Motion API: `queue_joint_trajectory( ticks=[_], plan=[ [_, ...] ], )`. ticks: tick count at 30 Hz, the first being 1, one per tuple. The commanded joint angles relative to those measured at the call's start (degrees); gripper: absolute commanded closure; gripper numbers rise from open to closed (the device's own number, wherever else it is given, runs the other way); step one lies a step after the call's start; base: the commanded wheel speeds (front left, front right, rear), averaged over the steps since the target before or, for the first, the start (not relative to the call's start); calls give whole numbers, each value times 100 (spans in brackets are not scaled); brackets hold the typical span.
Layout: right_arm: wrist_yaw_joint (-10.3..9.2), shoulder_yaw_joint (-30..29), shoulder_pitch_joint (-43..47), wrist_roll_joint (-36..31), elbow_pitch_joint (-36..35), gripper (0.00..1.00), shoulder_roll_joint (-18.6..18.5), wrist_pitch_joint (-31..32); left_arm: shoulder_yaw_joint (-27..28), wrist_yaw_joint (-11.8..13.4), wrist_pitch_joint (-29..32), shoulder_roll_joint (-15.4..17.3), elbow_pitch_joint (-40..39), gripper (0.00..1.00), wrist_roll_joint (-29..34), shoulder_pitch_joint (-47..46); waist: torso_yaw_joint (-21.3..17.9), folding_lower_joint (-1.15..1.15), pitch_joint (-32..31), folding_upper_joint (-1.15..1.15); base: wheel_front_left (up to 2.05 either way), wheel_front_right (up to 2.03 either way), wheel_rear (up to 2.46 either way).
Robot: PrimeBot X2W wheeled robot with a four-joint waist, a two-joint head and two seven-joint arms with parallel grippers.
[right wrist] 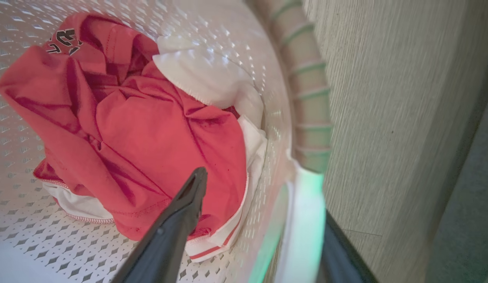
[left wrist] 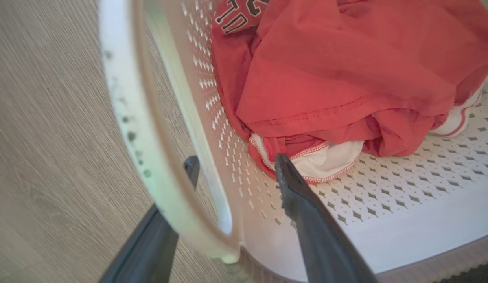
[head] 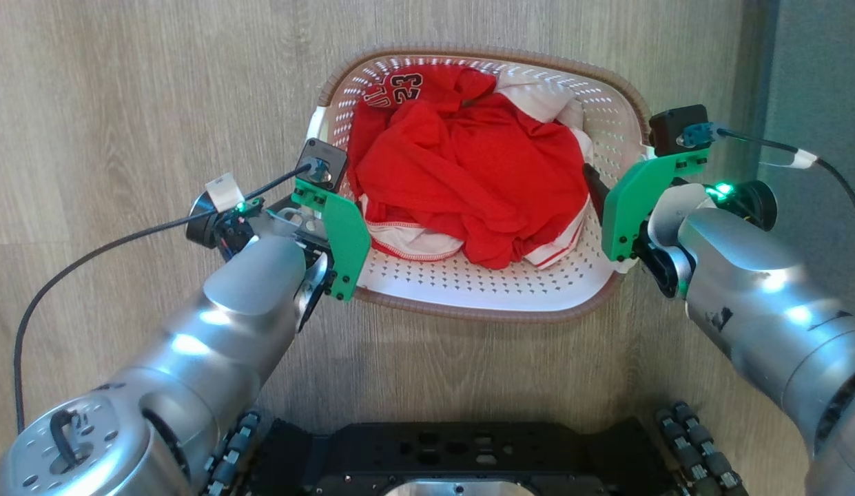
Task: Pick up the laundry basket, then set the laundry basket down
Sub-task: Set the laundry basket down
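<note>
The laundry basket [head: 468, 311], cream-white with perforated walls and a brown woven-look rim, sits on the wood floor straight ahead, holding red clothes [head: 468, 165] and some white ones. My left gripper [left wrist: 236, 159] stands open astride the basket's left white handle [left wrist: 126, 98], one finger outside and one inside the wall. At the opposite side my right gripper [right wrist: 263, 192] is open too, its inner finger over the clothes and its outer finger beyond the right handle [right wrist: 302, 220]. In the head view the left gripper [head: 334, 207] and right gripper [head: 606, 200] flank the basket, their fingers mostly hidden under green plates.
My black wheeled base [head: 441, 455] lies just below the basket in the head view. A grey-blue wall panel [head: 813, 69] runs close along the right side, near the right arm. A black cable [head: 89, 255] trails from the left wrist over the floor.
</note>
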Motion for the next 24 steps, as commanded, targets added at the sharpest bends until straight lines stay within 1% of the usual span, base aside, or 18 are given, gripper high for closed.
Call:
queue_joint_trajectory(
  ticks=[1, 11, 20, 24],
  plan=[
    [40, 39, 269, -23, -12, 0, -16, -103, 25, 16, -27, 62, -55, 0, -19, 22, 13, 0, -11, 0, 0, 0, 0],
    [40, 66, 74, -57, -140, 0, -63, -161, 25, 60, 10, 62, -186, 0, -91, 24, 95, 0, 9, 0, 0, 0, 0],
    [40, 91, 1, -176, -57, 0, -151, -112, 25, 58, 55, 62, -202, 0, -106, 90, 142, 0, -107, 0, 0, 0, 0],
    [40, 98, 63, -213, 99, 0, -117, -22, 25, 167, 120, 62, -89, 0, -74, 125, 138, 0, -243, 0, 0, 0, 0]
  ],
)
